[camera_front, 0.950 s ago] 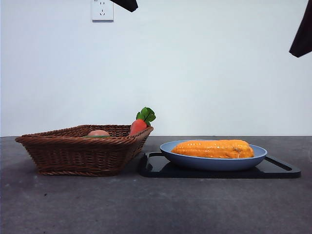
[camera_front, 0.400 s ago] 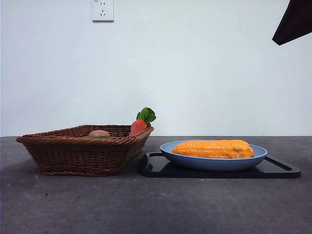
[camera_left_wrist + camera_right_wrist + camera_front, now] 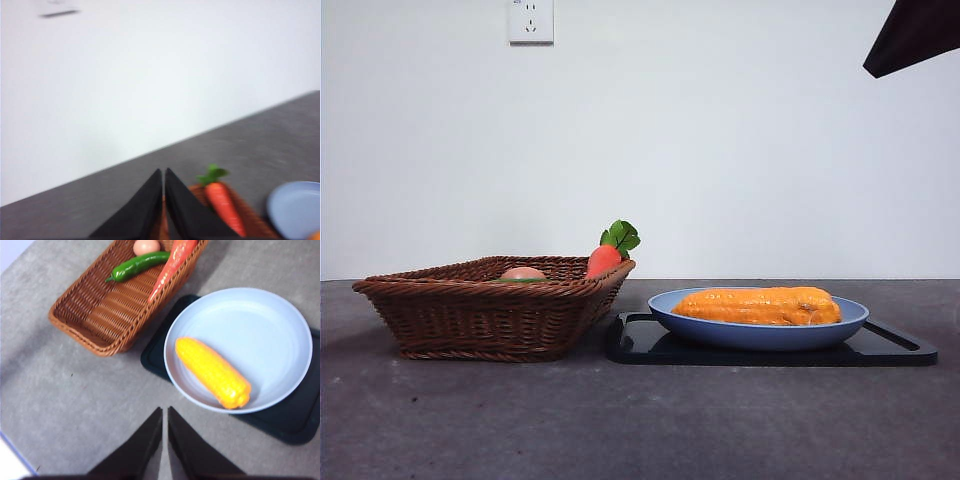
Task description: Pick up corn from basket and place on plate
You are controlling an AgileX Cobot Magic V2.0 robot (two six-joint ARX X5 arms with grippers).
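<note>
On the plate, beside the basket, lies the corn, apparently rigid, light and ridged for grip, best taken mid-length; both grippers, left and right, hold fingers closed, empty.

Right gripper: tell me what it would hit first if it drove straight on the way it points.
Probably bare table. The right gripper, jaws shut, points at grey surface just short of the plate rim and black tray; the corn lies further on. Depth is uncertain.
</note>
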